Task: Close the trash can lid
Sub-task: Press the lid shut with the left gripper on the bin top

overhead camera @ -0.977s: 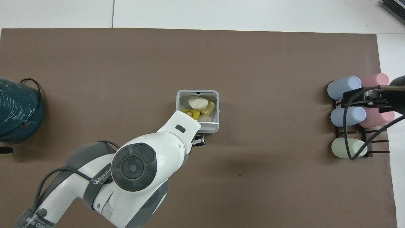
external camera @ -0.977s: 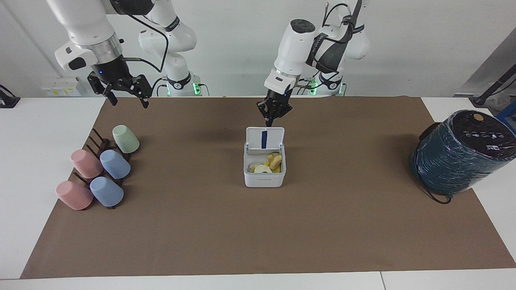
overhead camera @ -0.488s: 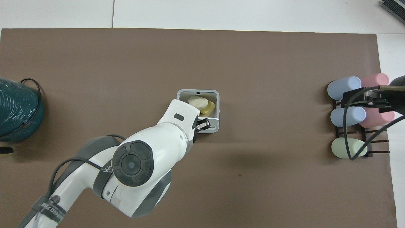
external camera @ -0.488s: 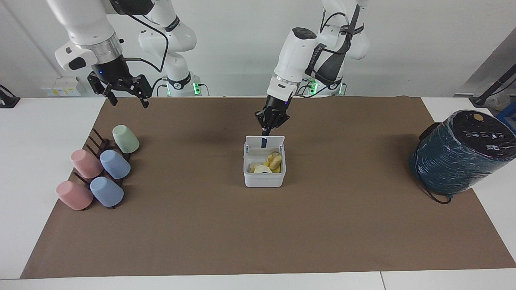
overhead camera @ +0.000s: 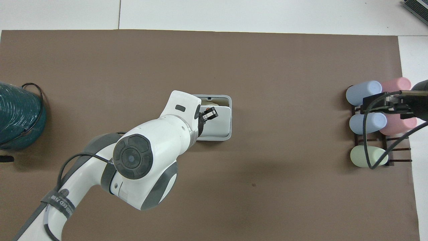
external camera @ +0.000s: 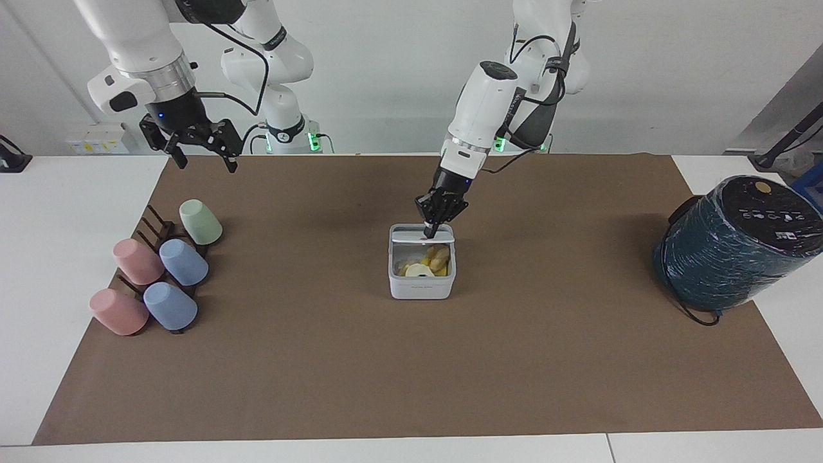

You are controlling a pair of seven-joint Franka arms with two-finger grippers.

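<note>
The small white trash can (external camera: 421, 286) stands mid-table on the brown mat, with yellow and pale scraps (external camera: 427, 262) inside. Its lid (external camera: 421, 239) is tilted far down over the opening, with a gap at the edge farther from the robots. In the overhead view the lid (overhead camera: 219, 124) covers most of the trash can (overhead camera: 214, 137). My left gripper (external camera: 429, 233) is shut and its tips rest on top of the lid; it also shows in the overhead view (overhead camera: 209, 114). My right gripper (external camera: 202, 161) is open and empty, waiting in the air above the cup rack.
A dark rack with several pastel cups (external camera: 161, 270) lies at the right arm's end of the table and shows in the overhead view (overhead camera: 367, 122). A large dark teal cylinder (external camera: 733, 244) with a cable stands at the left arm's end.
The lid went from upright to tilted far down over the can. My left gripper moved forward with it, pushing it. The right arm has not moved.
</note>
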